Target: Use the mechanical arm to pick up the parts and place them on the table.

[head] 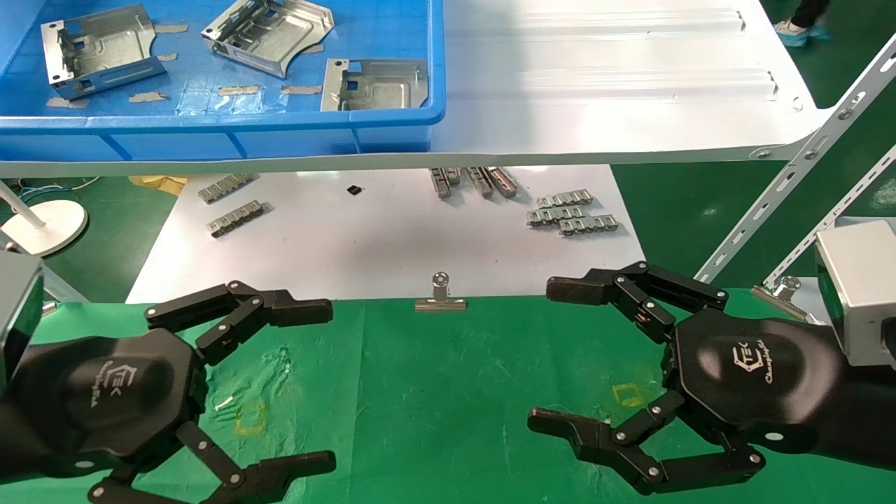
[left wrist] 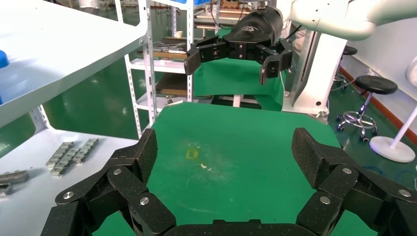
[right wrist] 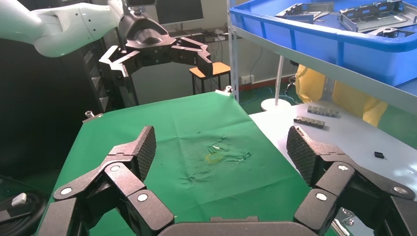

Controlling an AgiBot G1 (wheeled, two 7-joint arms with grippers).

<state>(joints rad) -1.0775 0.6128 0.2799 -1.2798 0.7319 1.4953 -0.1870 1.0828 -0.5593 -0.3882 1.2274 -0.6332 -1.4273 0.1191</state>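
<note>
1. The left claw (head: 329,385) is hovering over the near left part of the table (head: 448,392), its two black fingers spread wide apart and gripping nothing.
2. The right claw (head: 553,353) is hanging over the near right part of the same green cloth, also spread wide and gripping nothing, with no finger touching the cloth as far as the wrist views show.
3. The two claws are pointing towards each other across the middle of the table, well apart, with bare green cloth lying between them.
4. A yellow square mark (head: 250,418) is showing on the cloth between the left claw's fingers, and another yellow mark (head: 628,395) is showing just beside the right claw's fingers.
5. The three shiny metal parts are sitting far beyond both claws, up in the blue bin (head: 224,126) on the white shelf (head: 595,84): one part (head: 98,50) over the left claw's side, one (head: 269,31) further towards the middle, and one (head: 374,85) against the bin's near wall.
6. A silver clip (head: 440,297) is standing on the table's far edge, between the two claws and beyond their fingertips.
7. Grey link strips (head: 570,213) are lying on the lower white board (head: 385,238) beyond the right claw, and more strips (head: 234,218) are lying beyond the left claw.
</note>
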